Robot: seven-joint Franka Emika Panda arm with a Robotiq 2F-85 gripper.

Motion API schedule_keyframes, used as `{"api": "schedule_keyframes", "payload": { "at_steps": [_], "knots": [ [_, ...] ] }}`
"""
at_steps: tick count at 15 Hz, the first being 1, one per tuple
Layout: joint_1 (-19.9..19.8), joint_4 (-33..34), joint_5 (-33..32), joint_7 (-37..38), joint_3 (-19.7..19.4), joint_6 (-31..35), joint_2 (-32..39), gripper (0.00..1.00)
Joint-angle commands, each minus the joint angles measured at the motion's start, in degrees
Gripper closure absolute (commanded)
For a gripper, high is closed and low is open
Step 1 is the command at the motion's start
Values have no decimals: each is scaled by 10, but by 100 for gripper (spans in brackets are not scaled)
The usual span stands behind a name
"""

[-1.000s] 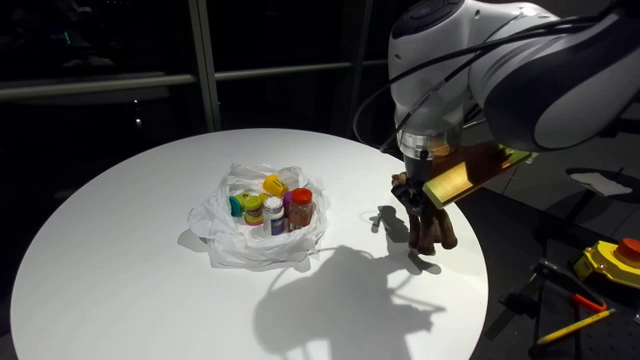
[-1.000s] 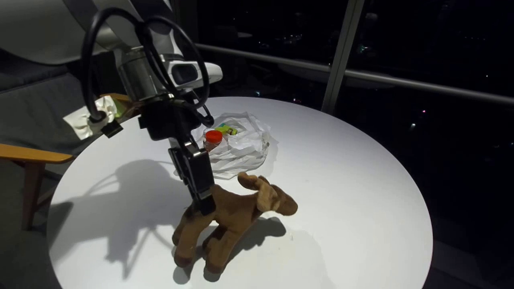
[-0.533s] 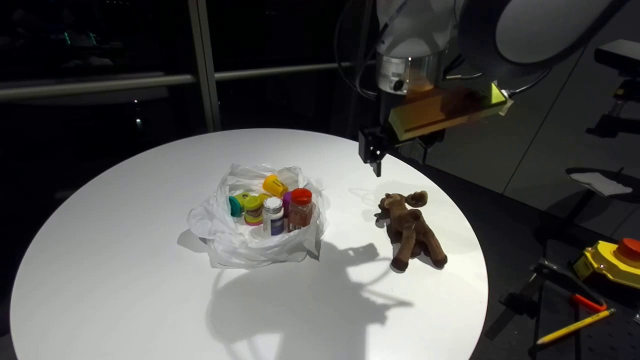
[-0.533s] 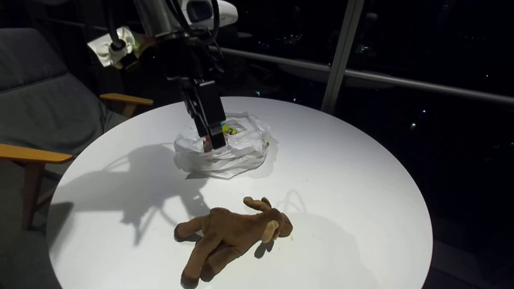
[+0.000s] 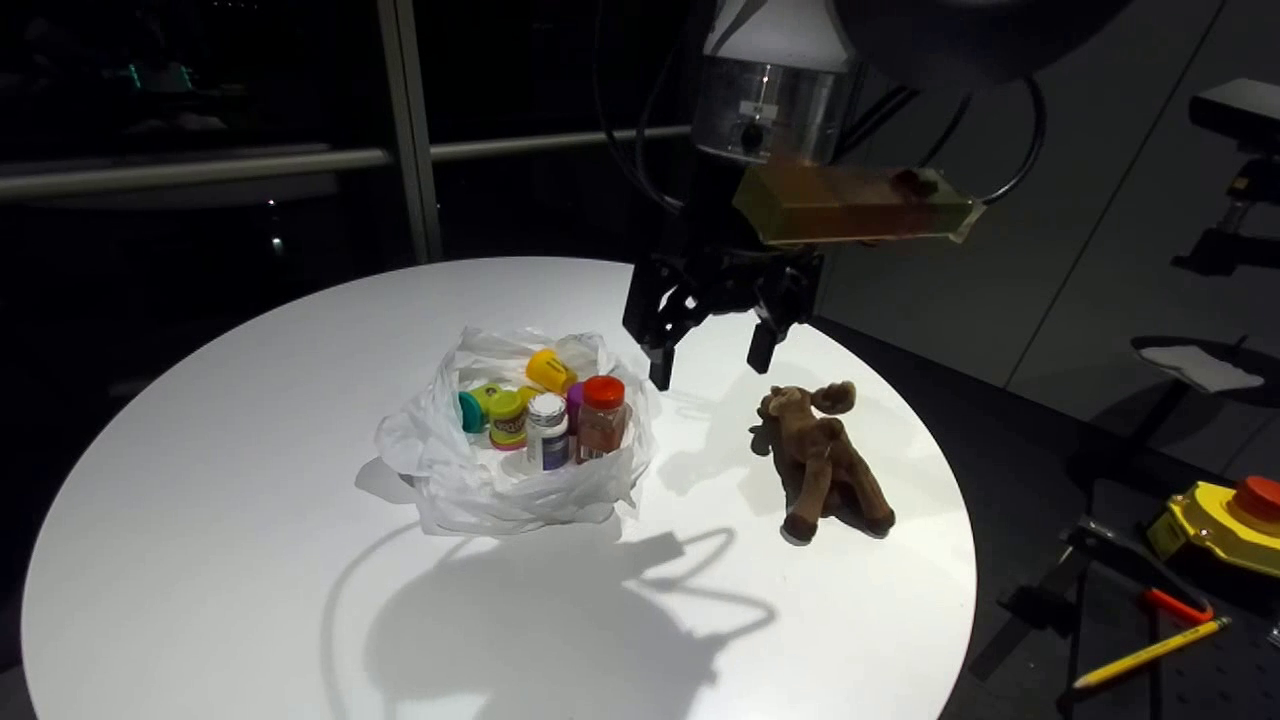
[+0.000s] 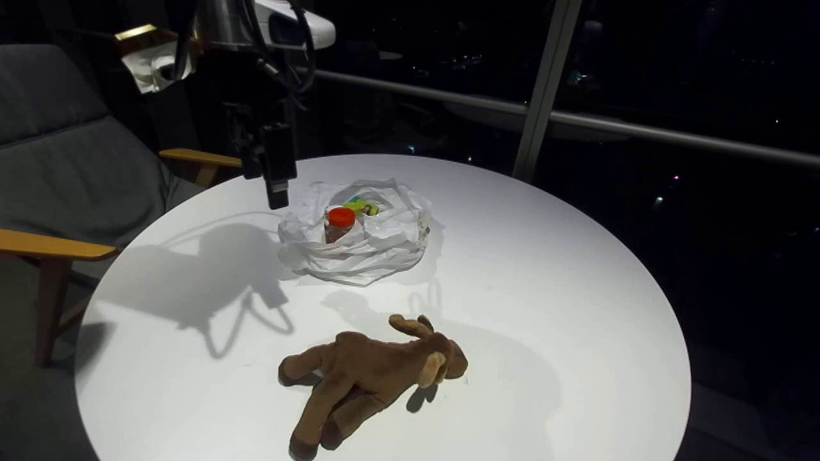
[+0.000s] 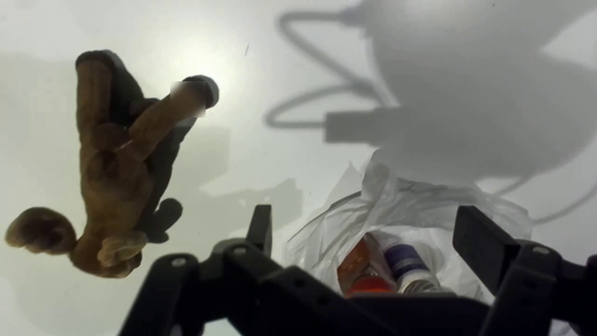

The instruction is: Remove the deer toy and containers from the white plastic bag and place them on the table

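The deer toy (image 5: 818, 452) lies on the table (image 5: 230, 500), presumably as asked, the empty gripper (image 5: 711, 360) gaping wide, likely for the containers (image 5: 547, 436).

Gry armchair (image 6: 70, 147) w/ wood armrests (image 6: 57, 246); yel pencil (image 5: 1152, 653); metal rail (image 6: 679, 136)

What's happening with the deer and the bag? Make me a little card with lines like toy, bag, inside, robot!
Toy: brown deer, sprawled on the white table, out of the white plastic bag
Bag: crinkled, gaping open on the table
Inside: red-lidded jar, white bottle, yellow-green tub, yellow-orange tub, teal lid, purple thing mostly hidden
Robot: hand open, holding nothing, up above the table
Left to do: taking those inside things out
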Motion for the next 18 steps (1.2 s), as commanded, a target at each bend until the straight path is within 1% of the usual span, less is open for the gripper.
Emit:
{"api": "schedule_keyframes", "payload": {
  "at_steps": [1, 5, 9, 12, 17, 18],
  "knots": [
    [7, 28, 72, -10, 9, 2, 49, 0],
    [29, 54, 46, 56, -17, 30, 89, 0],
    [42, 85, 40, 83, -36, 51, 115, 0],
    [57, 102, 22, 108, -53, 65, 136, 0],
    [63, 140, 31, 129, -63, 60, 176, 0],
    [67, 150, 25, 137, -69, 61, 184, 0]
  ]
}}
